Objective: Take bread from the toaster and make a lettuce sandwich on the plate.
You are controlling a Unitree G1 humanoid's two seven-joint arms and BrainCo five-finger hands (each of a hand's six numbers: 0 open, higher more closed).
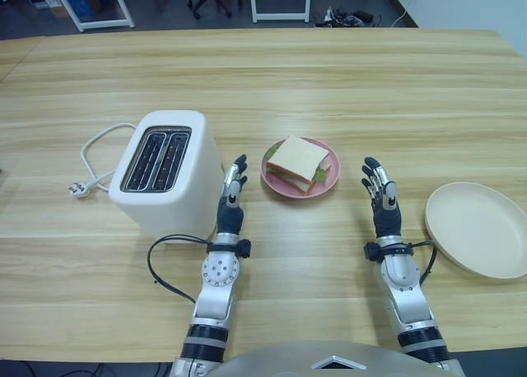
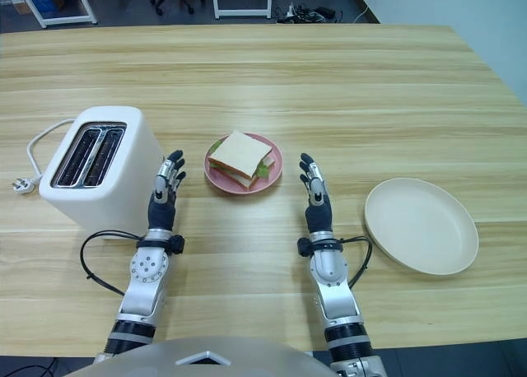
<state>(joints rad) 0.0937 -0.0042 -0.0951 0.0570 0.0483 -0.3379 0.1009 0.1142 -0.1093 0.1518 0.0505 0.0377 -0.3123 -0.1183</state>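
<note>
Cord: white cord (image 1: 96,146) loops from the toaster's left side to a plug (image 1: 80,189) lying on the wooden table (image 1: 346,81)
Toaster: white toaster (image 1: 165,175) stands upright on the left of the table, two slots facing up
Left hand: left hand (image 1: 231,200) is just right of the toaster, fingers stretched straight and close together, holding nothing; whether it touches the toaster's side, cannot tell
Sandwich: sandwich (image 1: 298,161) with green lettuce (image 1: 319,176) at its edge lies on the pink plate (image 1: 267,171), mid-table, between the two hands
Right hand: right hand (image 1: 381,197) is right of the pink plate and apart from it, fingers straight, slightly fanned, holding nothing
Far right: cream plate (image 1: 478,229) sits near the right hand, apart from it
</note>
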